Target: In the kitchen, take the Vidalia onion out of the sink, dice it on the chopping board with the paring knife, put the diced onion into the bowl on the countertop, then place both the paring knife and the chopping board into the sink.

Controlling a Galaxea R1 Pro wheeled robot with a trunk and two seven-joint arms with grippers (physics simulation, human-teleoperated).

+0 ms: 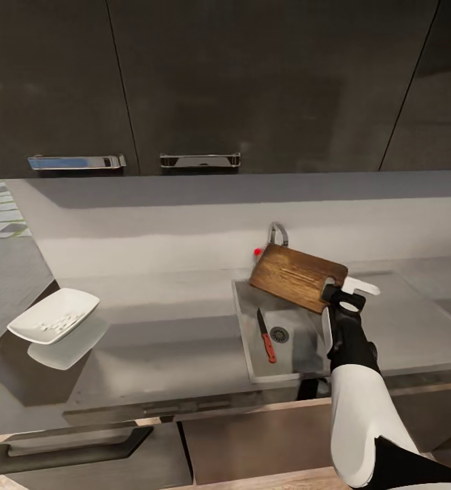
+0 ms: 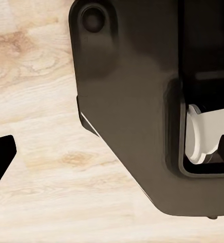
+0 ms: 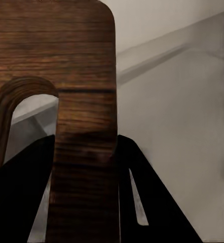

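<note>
the right tool (image 1: 335, 291) grips one board (image 1: 294, 276) by its slot end, raised over the sink (image 1: 247, 325). one knife (image 1: 265, 335) lies in the sink; one bowl (image 1: 54, 324) sits on the surface (image 1: 164, 340) far left of it. the right wrist view adds the board's grain (image 3: 66, 61); the left wrist view has wood floor (image 2: 36, 152), left tool's state untellable.

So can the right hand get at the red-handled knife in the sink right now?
Probably not: the right hand is clamped on the dark brown wooden chopping board, held above the grey steel sink where the red-handled knife lies.

Board (image 1: 294, 275) hid most of the tap (image 1: 277, 233) behind it. Right gripper (image 1: 339, 291) fingertips hidden at the board's handle end. Bowl (image 1: 54, 315) contents too small to tell.
</note>
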